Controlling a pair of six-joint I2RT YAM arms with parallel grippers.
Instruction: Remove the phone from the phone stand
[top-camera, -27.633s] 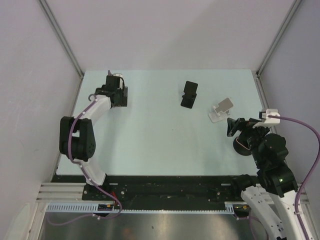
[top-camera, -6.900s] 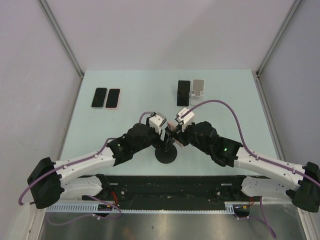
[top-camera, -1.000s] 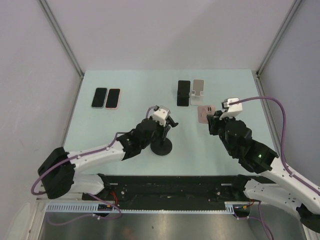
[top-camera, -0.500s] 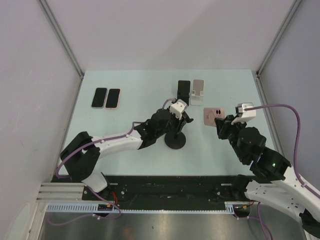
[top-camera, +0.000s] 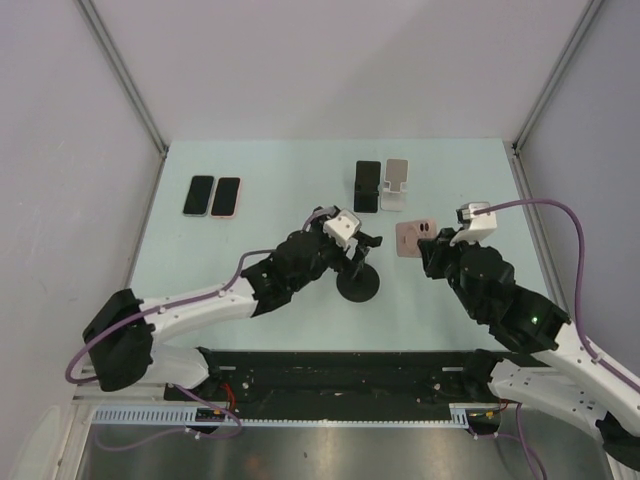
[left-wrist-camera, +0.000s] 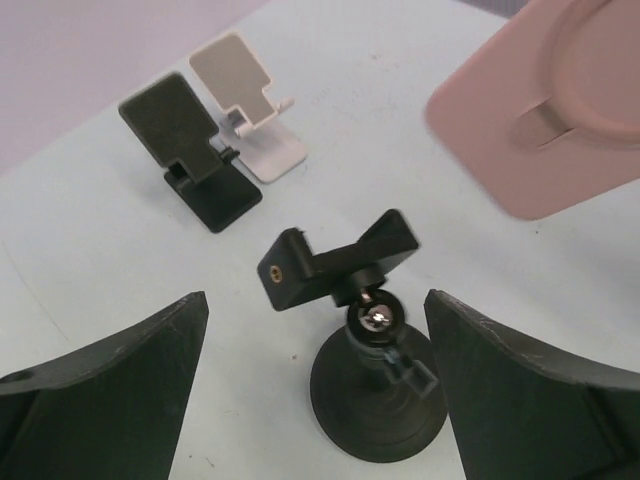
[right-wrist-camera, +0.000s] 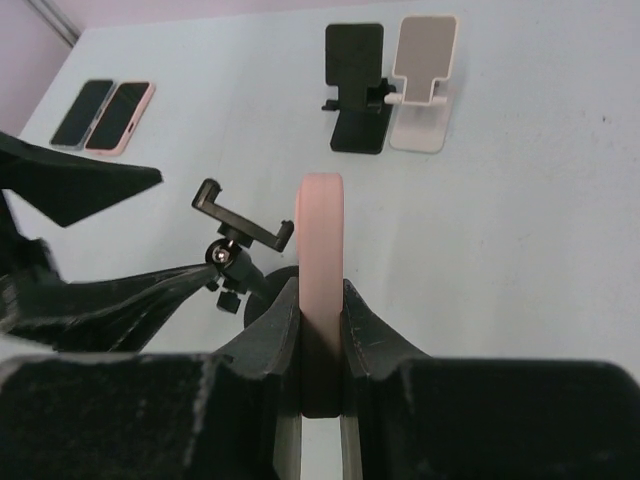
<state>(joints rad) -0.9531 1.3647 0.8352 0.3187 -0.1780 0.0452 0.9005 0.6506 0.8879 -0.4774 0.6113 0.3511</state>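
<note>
phones (top-camera: 199, 195) 3 | stands (top-camera: 358, 283) 3 | pink phone (top-camera: 417, 238) clamped in right gripper (right-wrist-camera: 321, 300)

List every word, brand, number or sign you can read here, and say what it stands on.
No text can be read anywhere. The pink phone shows no lettering on its back; the clamp stand, black stand and white stand carry no visible markings; the two flat phones are too small to tell.
</note>
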